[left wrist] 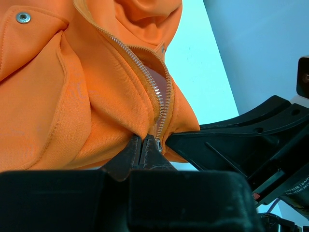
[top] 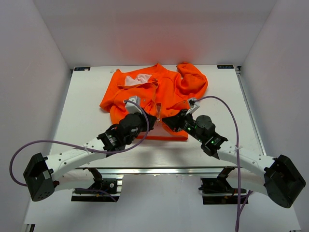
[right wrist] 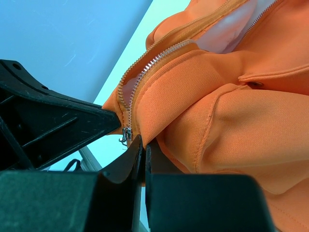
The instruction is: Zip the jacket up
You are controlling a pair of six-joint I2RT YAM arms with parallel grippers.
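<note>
Left wrist | left tool [left wrist: 143, 144] clenched on jacket [left wrist: 72, 96] hem (zipper [left wrist: 155, 89] parted) | right tool [right wrist: 143, 145] likewise

Left pincer [top: 152, 121] and right pincer [top: 167, 121] meet at jacket [top: 166, 89] hem.

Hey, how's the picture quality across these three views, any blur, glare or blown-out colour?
Top external: even light, soft shadows, the jacket so saturated it tints the back wall orange just behind it. Left wrist: zipper teeth sharp, the body of the left gripper blurred up close. Right wrist: likewise, right gripper soft in the foreground, pale lining washed out.
</note>
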